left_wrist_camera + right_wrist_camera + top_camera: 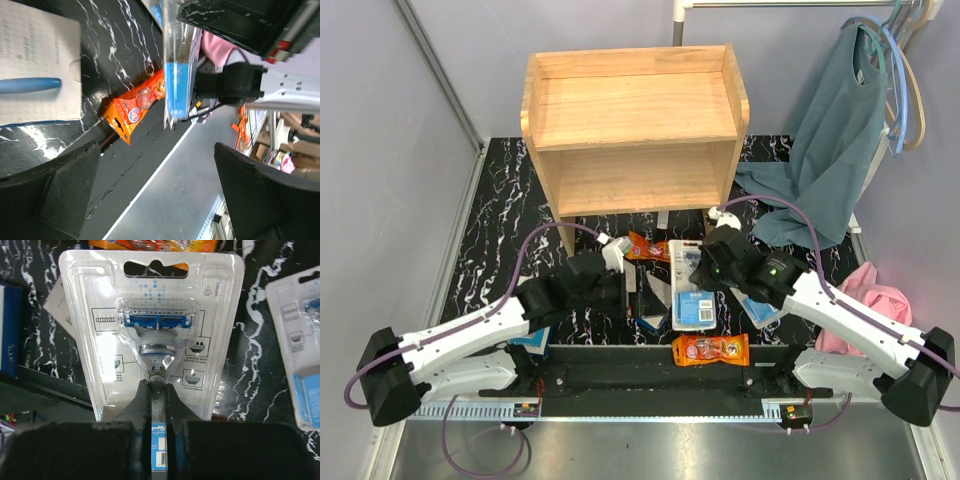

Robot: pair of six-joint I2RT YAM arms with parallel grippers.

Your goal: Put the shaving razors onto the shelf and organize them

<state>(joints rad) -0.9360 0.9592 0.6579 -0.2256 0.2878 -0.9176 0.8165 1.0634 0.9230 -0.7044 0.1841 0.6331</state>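
R gripper is clamped on the middle of a clear blister pack, razor head pointing away from the wrist. In the top view the pack is held over the middle of the table. The shelf stands at 12 o'clock of it, well apart, and no pack is seen on either of its 2 tiers. L gripper is spread wide w/ nothing between its fingers, just at 9 o'clock of the pack. 1 orange packet lies at 6 o'clock of the held pack, another at 10 o'clock. A 2nd blister lies at 3 o'clock, partly under the R arm.

Step in hand, as judged: carry to shelf. The pack is gripped near its middle, but sag or swing can still be expected. The lift should be slow & the pack held level. It should be raised above the shelf's front edge before being moved toward 12 o'clock. It is best set at 1 side against the back rim, so room is left for the other packs. L arm should be held out of the path.
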